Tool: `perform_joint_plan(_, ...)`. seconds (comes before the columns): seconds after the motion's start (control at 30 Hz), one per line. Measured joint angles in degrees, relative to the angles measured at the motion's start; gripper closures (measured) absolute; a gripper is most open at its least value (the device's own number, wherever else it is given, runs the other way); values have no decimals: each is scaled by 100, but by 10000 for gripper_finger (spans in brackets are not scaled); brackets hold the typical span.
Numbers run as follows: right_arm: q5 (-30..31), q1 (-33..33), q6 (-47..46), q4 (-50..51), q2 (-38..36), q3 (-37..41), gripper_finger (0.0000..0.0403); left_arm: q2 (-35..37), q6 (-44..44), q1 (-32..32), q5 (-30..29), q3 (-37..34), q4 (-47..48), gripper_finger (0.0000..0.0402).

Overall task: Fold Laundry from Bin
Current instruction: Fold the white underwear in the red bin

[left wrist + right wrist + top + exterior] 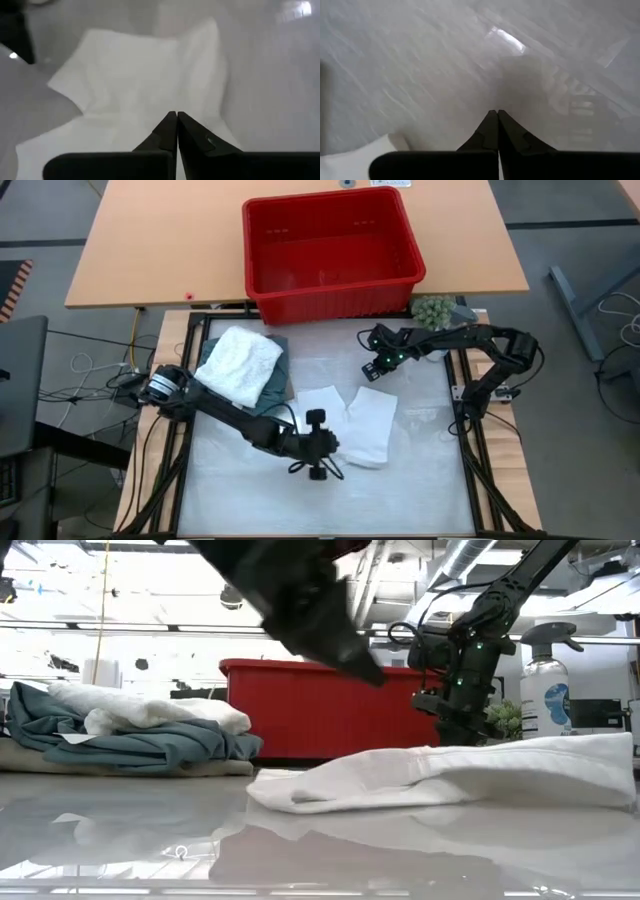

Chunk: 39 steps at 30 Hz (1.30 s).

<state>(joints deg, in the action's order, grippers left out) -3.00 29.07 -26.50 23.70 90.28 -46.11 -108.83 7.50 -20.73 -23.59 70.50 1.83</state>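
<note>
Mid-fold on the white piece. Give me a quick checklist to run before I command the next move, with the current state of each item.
1. White garment on the table, clear of the bin: ok.
2. Garment flat and squared: not ok; it lies fairly flat, but with an uneven edge.
3. Left gripper free of cloth: ok; shut, empty, beside the garment's near-left edge.
4. Right gripper free of cloth: ok; shut, empty, over bare table behind the garment.
5. Folded stack out of the way: ok; at the table's far-left corner, apart from the garment.
6. Bin empty: ok; the high view shows nothing inside.
</note>
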Motion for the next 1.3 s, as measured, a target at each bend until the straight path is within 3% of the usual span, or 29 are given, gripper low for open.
perform_joint_plan(0.07,-29,-63,0,8,2,0,381,-17,233,-1,-148,-10,-468,402)
perform_joint_plan(0.17,-143,-233,0,131,-74,0,381,-118,303,-4,205,25,-1204,402)
perform_joint_plan(0.43,382,-776,0,221,-921,0,384,-745,604,9,825,18,-1419,401)
perform_joint_plan(0.67,-193,-1570,-355,193,-1771,0,385,-881,513,85,1124,10,-1477,402)
perform_joint_plan(0.87,-184,-2420,-600,268,-1349,0,386,-877,307,85,1562,7,-1205,401)
perform_joint_plan(1.0,-180,-2639,-651,269,-840,0,386,-877,238,79,1848,9,-1121,402)
perform_joint_plan(1.13,-168,-2730,-658,235,-463,1,386,-897,58,57,1769,9,-1085,402)
perform_joint_plan(1.3,-164,-2771,-667,229,-279,1,386,-1079,25,3,1229,11,-900,402)
